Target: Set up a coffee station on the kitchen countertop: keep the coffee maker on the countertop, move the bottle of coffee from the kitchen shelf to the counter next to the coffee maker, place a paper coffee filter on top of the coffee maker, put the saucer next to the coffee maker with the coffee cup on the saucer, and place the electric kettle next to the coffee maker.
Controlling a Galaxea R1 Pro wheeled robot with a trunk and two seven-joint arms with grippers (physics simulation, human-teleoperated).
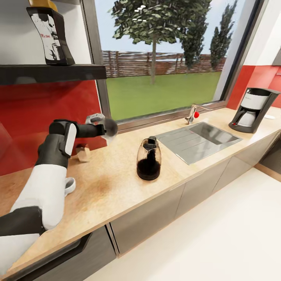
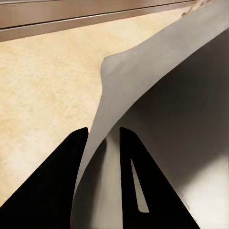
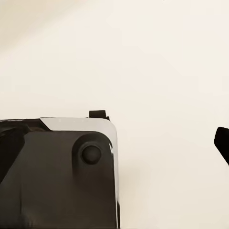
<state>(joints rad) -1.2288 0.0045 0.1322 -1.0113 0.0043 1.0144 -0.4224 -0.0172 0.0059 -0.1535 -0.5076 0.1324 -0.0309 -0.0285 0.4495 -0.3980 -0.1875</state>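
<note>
Left arm [image 1: 47, 183]: white upper segment and dark forearm, extended forward from the lower left of the head view, bent at a dark grey wrist [image 1: 62, 138]. Left hand [image 1: 102, 125]: directed toward the window, raised above the counter [image 1: 109, 183]. In the left wrist view, its two black fingers [image 2: 52, 191] are seen closed on a thin grey sheet [image 2: 157, 109]. Right hand: two dark fingertips are visible, wide apart, at the side edges of the right wrist view; the hand is open.
</note>
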